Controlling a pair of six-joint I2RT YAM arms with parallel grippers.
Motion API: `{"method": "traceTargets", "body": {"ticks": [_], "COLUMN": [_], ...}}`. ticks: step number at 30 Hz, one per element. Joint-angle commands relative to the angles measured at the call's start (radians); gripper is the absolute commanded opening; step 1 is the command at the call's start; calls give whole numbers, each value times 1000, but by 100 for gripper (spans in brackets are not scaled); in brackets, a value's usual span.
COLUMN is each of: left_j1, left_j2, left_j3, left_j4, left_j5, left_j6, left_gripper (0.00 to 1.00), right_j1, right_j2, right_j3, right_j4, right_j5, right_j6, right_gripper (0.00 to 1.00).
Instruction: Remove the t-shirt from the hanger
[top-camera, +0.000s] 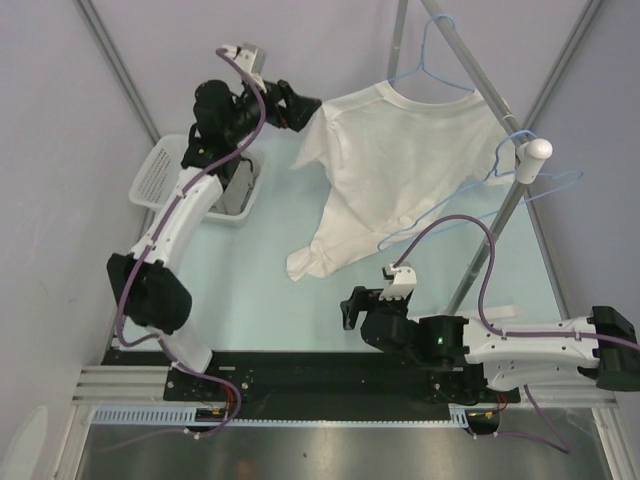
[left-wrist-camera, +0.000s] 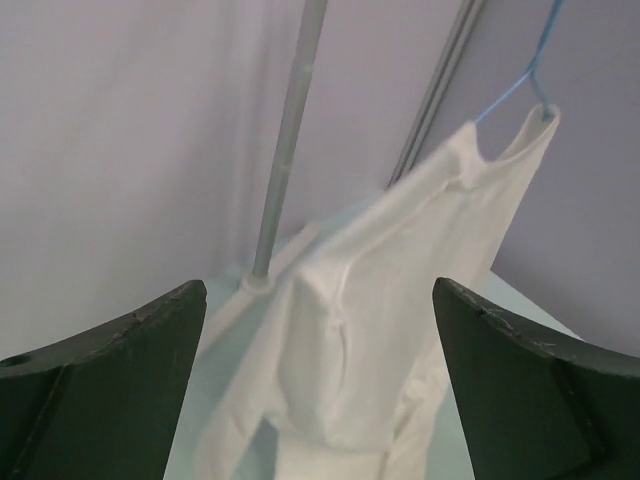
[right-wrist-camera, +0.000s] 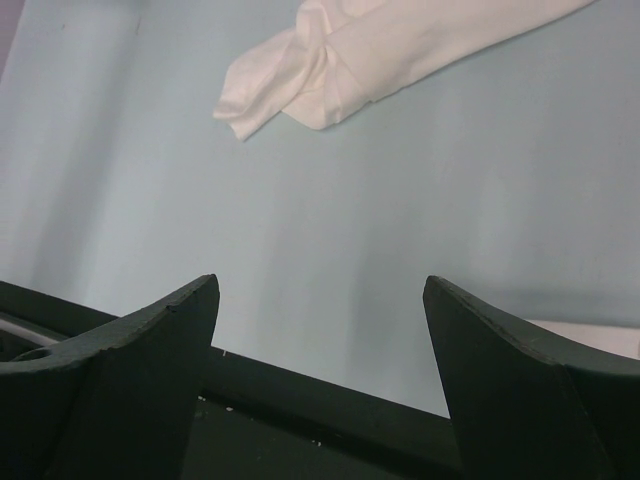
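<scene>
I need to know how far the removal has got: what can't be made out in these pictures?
- Hanger shoulders: the t-shirt covers them in the top and left wrist views; only the hook and their inner parts show.
- Basket contents: the left arm crosses over it in the top view.
- Right wrist view: the top edge cuts off all but the t-shirt's lower end.

Plain pale lilac walls (top-camera: 50, 120) close in the scene, evenly lit with soft shadows. Pale blue-green counter (top-camera: 260, 300) fills mid-frame. Grey metal poles (top-camera: 114, 62) run diagonally at upper left and upper right.
</scene>
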Motion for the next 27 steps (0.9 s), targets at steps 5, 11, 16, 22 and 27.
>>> {"method": "traceTargets", "body": {"ticks": [5,11,16,22,27], "left_j1": [1,-4,-50,-114,-151], "left_j2": [438,460,487,442,316], "left_j3": [722,649,655,600,442], "left_j4": [-289,-154,-190,-358,-344], "left_j5": [435,412,434,438,420], "left_j6": [110,81,99,274,319], "left_gripper": [95,92,88,59,45], "right_j1": [5,5,7,9,7], "right_j2": [-57,-68,-72,-62,-60], "right_j3": [-11,-8,-9,-9,-8], "right_j4": [-9,-23,-32,-32,-34], "right_j5": [60,58,58,57,55], "right_j6": [14,15,25,23,26], "right_gripper": [88,88,89,89,88]}}
